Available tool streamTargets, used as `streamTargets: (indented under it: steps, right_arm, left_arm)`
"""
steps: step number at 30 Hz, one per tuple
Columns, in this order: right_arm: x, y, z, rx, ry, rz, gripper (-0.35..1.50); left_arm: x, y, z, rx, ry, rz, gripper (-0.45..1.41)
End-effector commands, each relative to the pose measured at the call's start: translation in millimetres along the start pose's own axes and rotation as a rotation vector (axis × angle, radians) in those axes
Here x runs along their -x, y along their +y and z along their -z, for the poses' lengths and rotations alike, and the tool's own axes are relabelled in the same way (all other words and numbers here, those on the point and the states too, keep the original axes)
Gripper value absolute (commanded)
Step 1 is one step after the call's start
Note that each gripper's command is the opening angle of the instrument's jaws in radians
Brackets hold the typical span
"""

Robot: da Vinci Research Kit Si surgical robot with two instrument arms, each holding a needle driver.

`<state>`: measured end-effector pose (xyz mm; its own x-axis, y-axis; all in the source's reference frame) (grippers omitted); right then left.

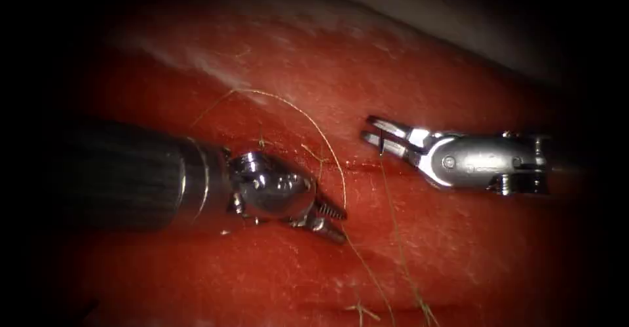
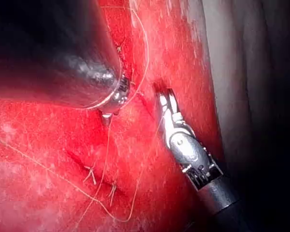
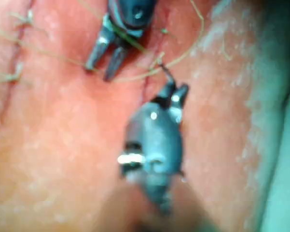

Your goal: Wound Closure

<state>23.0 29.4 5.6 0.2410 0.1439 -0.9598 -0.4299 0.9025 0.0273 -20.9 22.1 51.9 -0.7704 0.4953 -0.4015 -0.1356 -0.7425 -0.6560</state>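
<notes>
Left tool [image 1: 331, 221] lies nearest, its dark shaft entering from the left; jaws part narrowly, holding nothing, tips resting by the thread [image 1: 327, 150] on the tissue [image 1: 458, 248]. Right tool [image 1: 373, 135] sits across the cut [image 1: 357, 167] — jaws nearly closed, and a thread strand hangs down from their tip. Thread loops from the cut over the left tool and trails toward knotted stitches [image 2: 101, 181] — short cut ends [image 1: 362, 311] stand up there. Needle: cannot be made out. Red fluid [image 1: 262, 268] coats the tissue.
</notes>
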Motion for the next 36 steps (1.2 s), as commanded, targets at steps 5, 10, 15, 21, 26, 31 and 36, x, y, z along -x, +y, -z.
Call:
streamTargets:
  steps: [5,10,15,21,26,31,36]
  right_arm:
    - [-0.1,1.2,-1.5,-0.002,0.004,-0.011,-0.35]
    - [-0.2,2.0,-1.8,-0.015,0.011,-0.038,-0.35]
    - [-0.1,2.3,-1.9,-0.024,0.010,-0.062,-0.35]
    - [0.2,3.1,-2.1,-0.034,0.004,-0.092,-0.35]
    - [0.5,3.8,-2.1,-0.037,0.005,-0.098,-0.35]
    - [0.4,4.3,-2.2,-0.042,0.006,-0.118,-0.35]
    - [0.9,5.0,-2.7,-0.043,0.007,-0.135,-0.35]
  left_arm:
    - [0.6,-0.3,-2.1,-0.010,0.005,-0.002,0.23]
    - [0.9,-0.9,-2.4,-0.009,0.009,0.001,0.24]
    - [1.0,-1.3,-2.6,-0.005,0.016,0.005,0.24]
    - [1.2,-1.5,-2.7,-0.006,0.014,0.010,0.24]
    - [1.4,-1.5,-2.7,-0.006,0.014,0.008,0.24]
    - [1.4,-1.5,-2.7,-0.006,0.014,0.008,0.24]
    - [1.4,-1.5,-2.7,-0.006,0.014,0.008,0.24]
